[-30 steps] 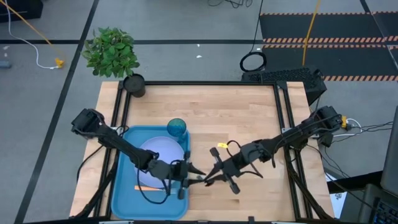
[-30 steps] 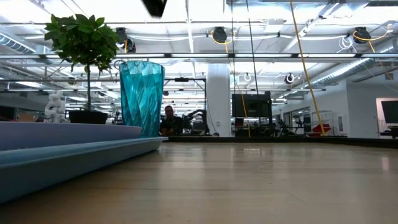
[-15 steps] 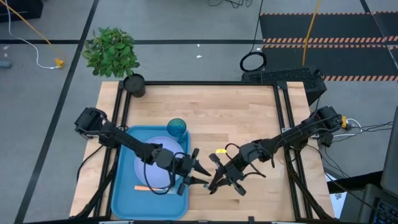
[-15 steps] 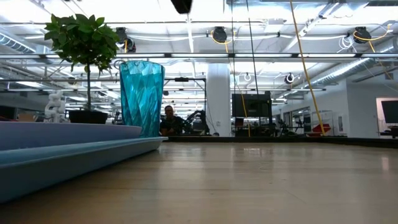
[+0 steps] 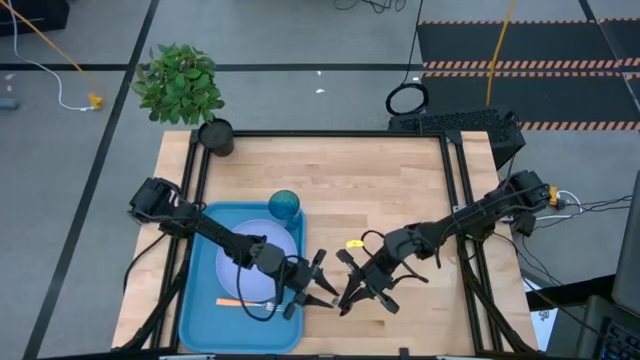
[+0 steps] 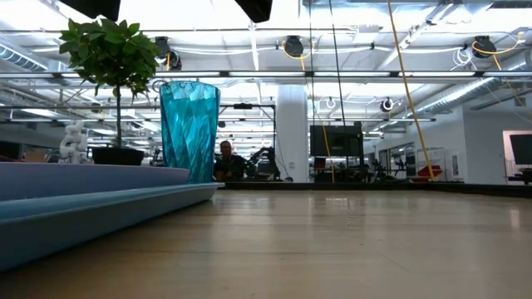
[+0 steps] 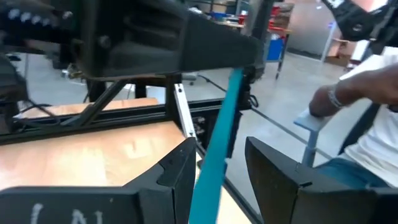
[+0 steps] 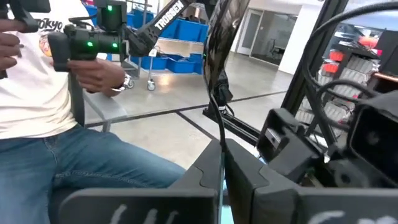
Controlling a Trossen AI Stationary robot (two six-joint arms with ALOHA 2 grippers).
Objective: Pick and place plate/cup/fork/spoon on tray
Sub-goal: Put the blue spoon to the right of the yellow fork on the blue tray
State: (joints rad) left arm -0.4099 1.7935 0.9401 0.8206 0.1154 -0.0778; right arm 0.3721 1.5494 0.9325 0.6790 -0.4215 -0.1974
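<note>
1. Tray [image 5: 195, 300]: bright blue, rectangular, at roughly 7 o'clock on the table top, its long side running toward the table's near edge
2. Plate [image 5: 262, 240]: pale lavender-white, lying flat inside the tray, partly covered by the left arm
3. Cup [image 5: 284, 207]: teal-blue tumbler, upright in the tray's far right corner, at 1 o'clock from the plate and just beside it; in the low view it stands by the tray's rim
4. Fork [image 5: 236, 301]: orange handle, lying in the tray at 6 o'clock from the plate
5. Spoon [image 7: 216, 149]: its light blue handle runs between the left gripper's fingers; bowl not visible
6. Left gripper [image 5: 322, 288]: over the tray's right rim, fingers [image 7: 177, 171] set narrow about the spoon handle; whether they touch it cannot be told
7. Right gripper [image 5: 345, 292]: just at 3 o'clock of the left gripper, tip to tip with it, fingers close together; cannot tell what they grip
8. Potted plant [image 5: 180, 82]: at the table's far left corner, 11 o'clock
9. Person [image 8: 37, 93]: seated at the table's near side, holding a handheld device
</note>
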